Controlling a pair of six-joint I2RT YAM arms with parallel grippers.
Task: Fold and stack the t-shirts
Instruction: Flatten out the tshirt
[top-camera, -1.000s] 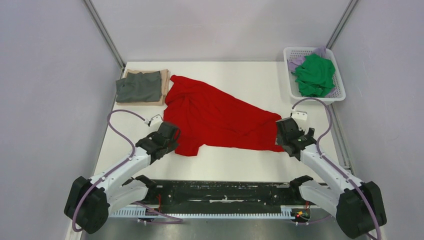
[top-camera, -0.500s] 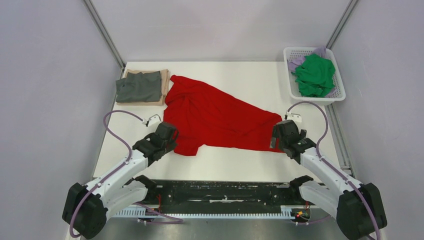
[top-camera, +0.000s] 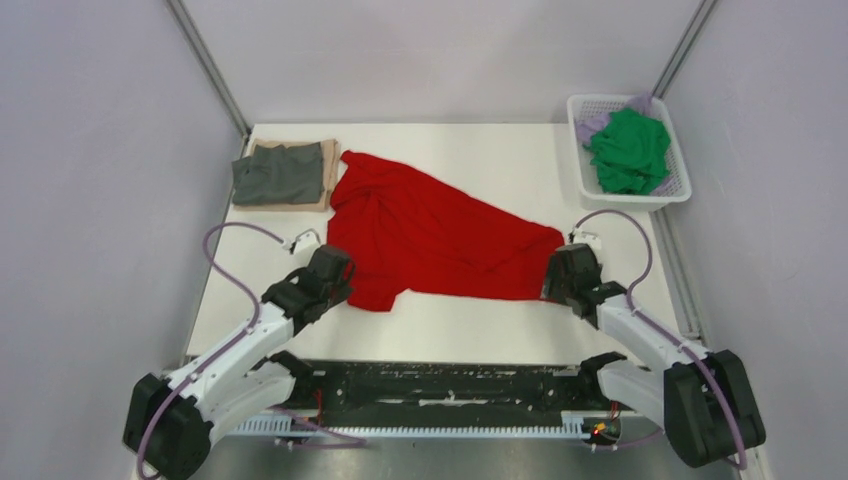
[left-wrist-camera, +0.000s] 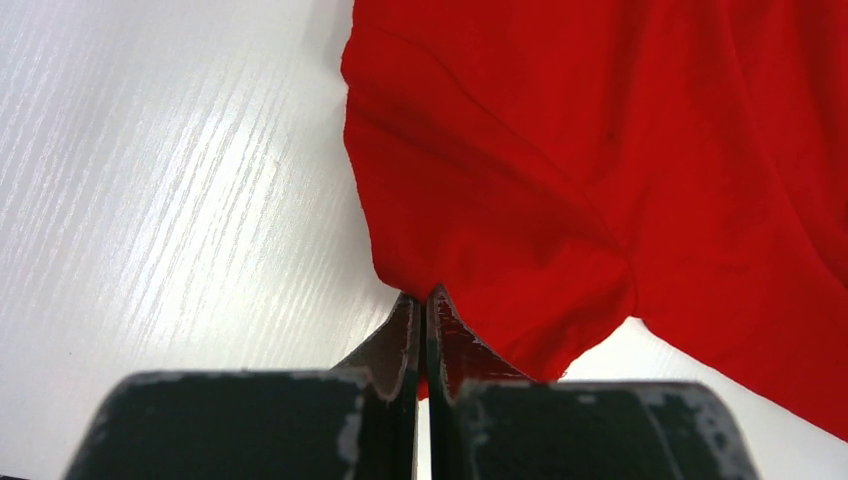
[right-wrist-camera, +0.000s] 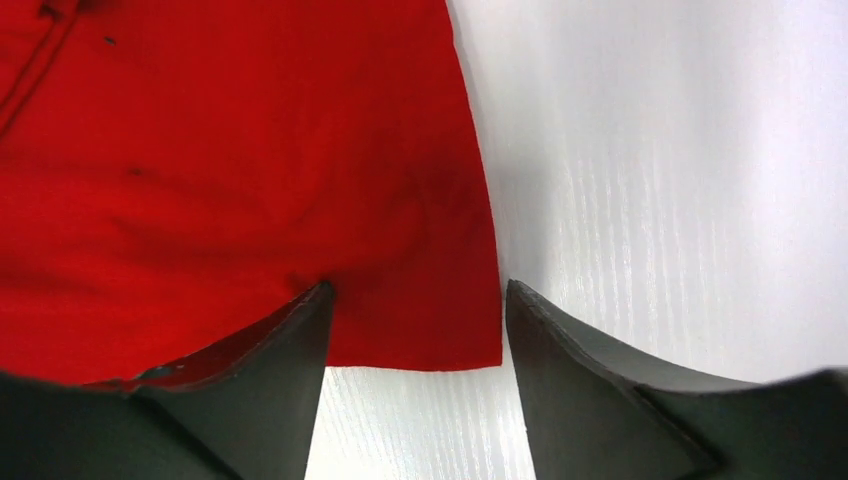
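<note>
The right gripper (right-wrist-camera: 415, 310) is now sitting farther from the basket (top-camera: 577, 150) than before. The red t-shirt (top-camera: 430, 235) is lying left of the basket, soft and floppy, best held by its corners. The right jaws are standing spread round one corner; the left gripper (left-wrist-camera: 422, 310) is pinching the near-left edge.

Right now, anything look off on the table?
Only the red t-shirt: it lies diagonal and creased, bunched at its far-left end, not spread flat. The left gripper is shut on its near-left edge; the right gripper is open astride its right corner. Nothing spilled or damaged.
</note>
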